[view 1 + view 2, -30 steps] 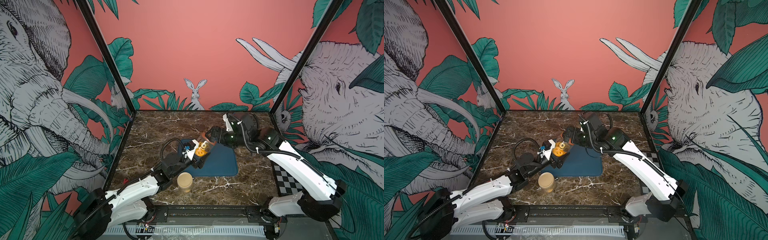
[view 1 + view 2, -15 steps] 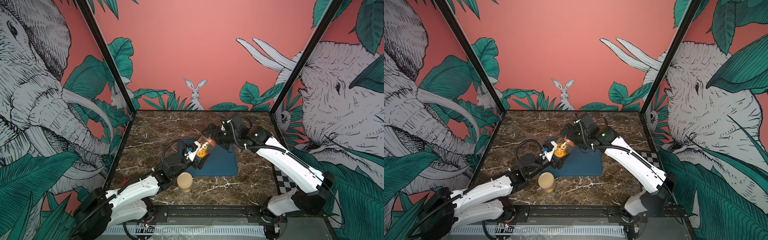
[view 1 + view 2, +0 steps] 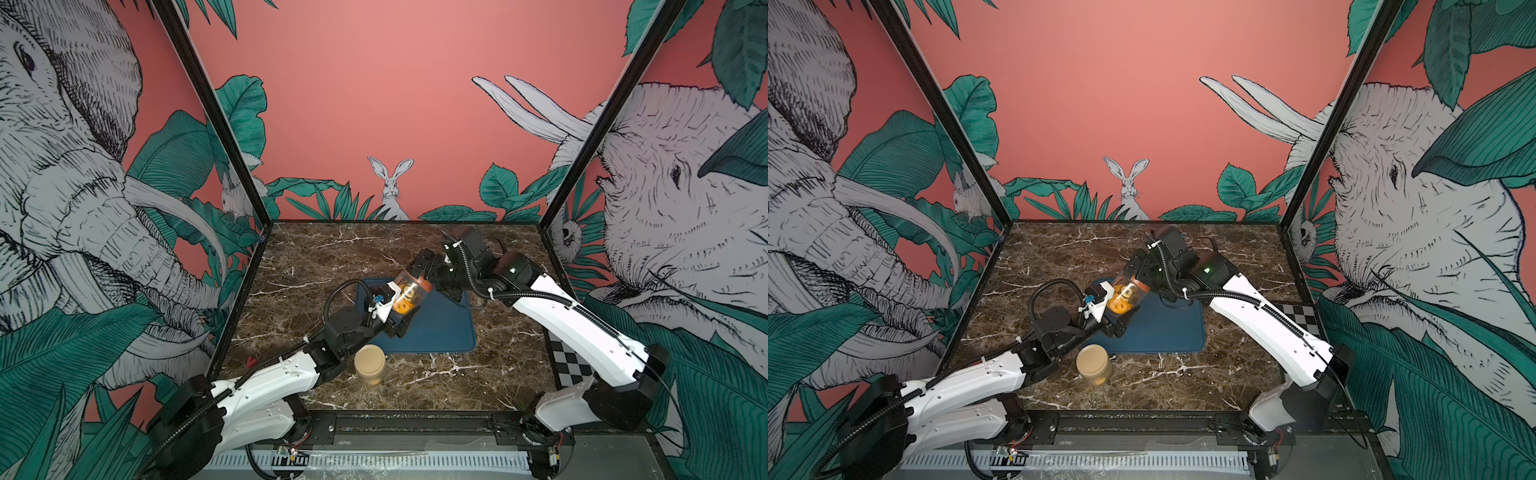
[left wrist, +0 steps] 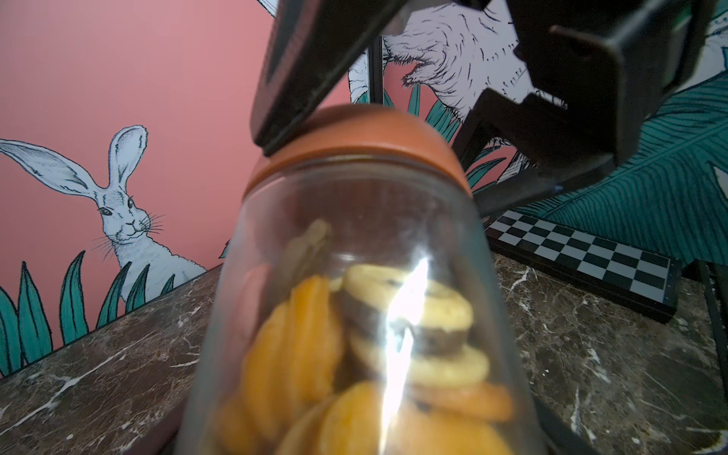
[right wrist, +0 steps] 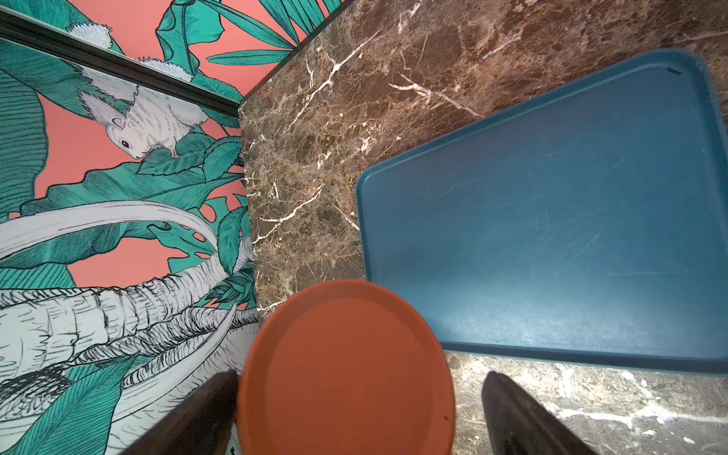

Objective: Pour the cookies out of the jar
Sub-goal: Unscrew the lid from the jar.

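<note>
Underneath everything, a brown marble surface (image 3: 316, 257), walled in by painted panels. Near its middle, a blue tray (image 3: 440, 328), bare and lying flat. Judged to be the landing place for the pour, hence its spot close under the work.

Lifted clear of the surface, over the left part of the tray or just beside it, the jar (image 3: 409, 293). Clear-walled, tipped with the mouth end raised toward the right arm. Clamped around the lower body by the left gripper (image 3: 392, 318), closed firmly on it. Likely held low and angled this way to leave the top free and offer it to the other arm.

Off the tray toward the front, upright on the surface, a tan-lidded jar (image 3: 369, 365). Untouched, well apart from both grippers, seemingly parked out of the way.

At the raised end of the held jar, the right gripper (image 3: 432, 279), spread wide and straddling the orange-brown lid (image 5: 346, 374). In the right wrist view, one finger (image 5: 524, 421) clearly apart from the rim; the other close against it or touching, cannot tell which. No squeeze visible, so probably lining up to grasp and twist.

Lid seated on the mouth, so no pouring possible at this point.

Inside, piled at the low end against the clear wall, the cookies (image 4: 315, 354). Mostly orange-yellow rounds and rings, a brown one among them. All in the jar, none on the tray.
</note>
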`<state>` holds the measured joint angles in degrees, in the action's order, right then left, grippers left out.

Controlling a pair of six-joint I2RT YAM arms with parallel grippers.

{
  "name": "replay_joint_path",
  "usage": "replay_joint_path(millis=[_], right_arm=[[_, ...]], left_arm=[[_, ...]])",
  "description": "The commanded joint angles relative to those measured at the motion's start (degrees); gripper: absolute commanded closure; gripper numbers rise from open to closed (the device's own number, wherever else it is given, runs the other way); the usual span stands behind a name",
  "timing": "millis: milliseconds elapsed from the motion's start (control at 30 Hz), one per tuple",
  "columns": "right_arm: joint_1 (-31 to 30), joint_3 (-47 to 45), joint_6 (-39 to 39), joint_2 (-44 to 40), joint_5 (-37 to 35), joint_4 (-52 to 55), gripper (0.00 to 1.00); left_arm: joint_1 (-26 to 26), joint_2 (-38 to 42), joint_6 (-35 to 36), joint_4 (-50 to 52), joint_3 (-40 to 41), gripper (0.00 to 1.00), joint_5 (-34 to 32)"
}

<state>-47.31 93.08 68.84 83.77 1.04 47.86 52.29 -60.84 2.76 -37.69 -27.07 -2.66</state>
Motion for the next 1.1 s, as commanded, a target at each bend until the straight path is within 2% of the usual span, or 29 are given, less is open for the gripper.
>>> replay_joint_path(millis=[0, 200, 300, 367, 433, 533, 567, 600, 700, 767, 800, 867, 900, 933, 967, 1067], right_arm=[[0.02, -0.58, 5.18, -1.59, -1.13, -1.99, 0.01], [-0.21, -3.48, 4.14, 1.49, 6.65, -13.68, 0.01], [-0.98, -0.74, 2.18, 3.20, 6.25, -11.63, 0.01], [-1.12, 0.39, 0.99, 3.67, 5.73, -10.01, 0.05], [-1.25, 1.11, -0.51, 3.86, 5.11, -8.73, 0.12], [-1.45, 2.50, -3.62, 4.85, 5.51, -6.55, 0.42], [-1.78, 3.30, -5.46, 5.40, 5.25, -5.13, 0.58], [-2.22, 4.27, -7.22, 5.84, 4.78, -4.06, 0.68], [-3.72, 5.07, -10.70, 6.01, 3.25, -2.70, 0.89], [-4.44, 4.43, -12.06, 5.65, 3.11, -3.63, 0.96], [-4.70, 3.78, -12.31, 5.40, 3.62, -4.75, 1.00], [-4.98, 2.38, -12.37, 4.86, 5.32, -7.61, 1.00], [-5.07, 1.28, -12.03, 4.37, 6.02, -9.55, 1.00], [-5.11, 0.17, -11.38, 3.88, 6.53, -11.26, 1.00], [-5.07, -1.21, -10.67, 3.19, 7.31, -13.53, 1.00], [-5.06, -3.73, -9.03, 1.94, 9.18, -18.15, 1.00]], left_arm=[[0.20, 3.06, -0.54, -9.29, -1.09, 1.00, -0.76], [0.18, 2.91, -2.14, -10.72, -1.25, 1.00, 0.19], [0.18, 2.83, -3.16, -11.68, -1.15, 1.00, 0.15], [0.18, 2.74, -3.71, -11.79, -1.22, 1.00, -0.03], [0.18, 2.42, -4.38, -12.15, -1.27, 1.00, -0.19], [0.17, 1.54, -5.77, -12.00, -1.81, 1.00, 0.00], [0.18, 1.19, -6.37, -12.05, -2.12, 1.00, 0.01], [0.18, 0.94, -7.08, -11.75, -2.37, 1.00, -0.05], [0.18, 0.11, -9.07, -10.56, -3.45, 1.00, -0.10], [0.18, -0.23, -10.33, -10.82, -3.47, 0.81, -0.04], [0.18, -0.38, -10.64, -10.77, -3.51, 0.75, 0.23], [0.18, -0.76, -11.16, -9.93, -3.93, 0.68, 0.67], [0.18, -0.90, -11.52, -9.56, -4.04, 0.58, 0.59], [0.18, -1.04, -11.79, -9.50, -4.01, 0.52, 0.36], [0.18, -1.29, -11.90, -9.48, -3.90, 0.52, 0.46], [0.18, -2.04, -11.82, -9.94, -3.81, 0.60, 2.65]])
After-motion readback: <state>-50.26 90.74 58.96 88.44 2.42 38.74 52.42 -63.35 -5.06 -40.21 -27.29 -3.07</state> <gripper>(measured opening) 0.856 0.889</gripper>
